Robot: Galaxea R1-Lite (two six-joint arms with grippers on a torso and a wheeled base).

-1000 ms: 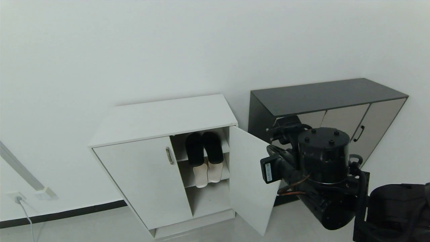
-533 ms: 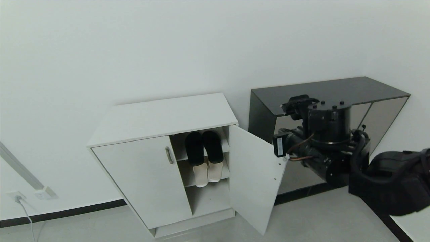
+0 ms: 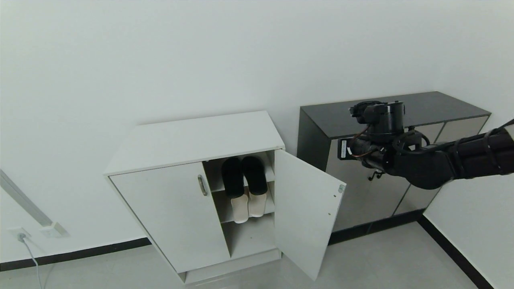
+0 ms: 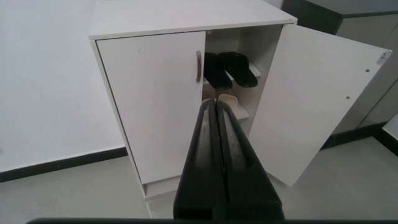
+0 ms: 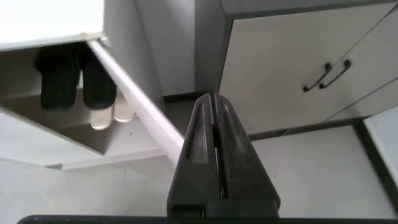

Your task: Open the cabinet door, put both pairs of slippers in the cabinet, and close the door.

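The white cabinet stands against the wall with its right door swung open and its left door closed. A black pair of slippers lies on the upper shelf, and a white pair of slippers on the shelf below. My right arm's wrist hangs right of the open door, in front of the dark cabinet. The right gripper is shut and empty, above the door's edge. Facing the cabinet front, my left gripper is shut and empty too.
A dark cabinet with grey doors stands just right of the white one, close behind the open door. A wall socket with a cable sits low at the left. Bare floor lies in front of both cabinets.
My right arm has stretched away to the right, off the open door and in front of the dark cabinet. The door and slippers have stayed put.
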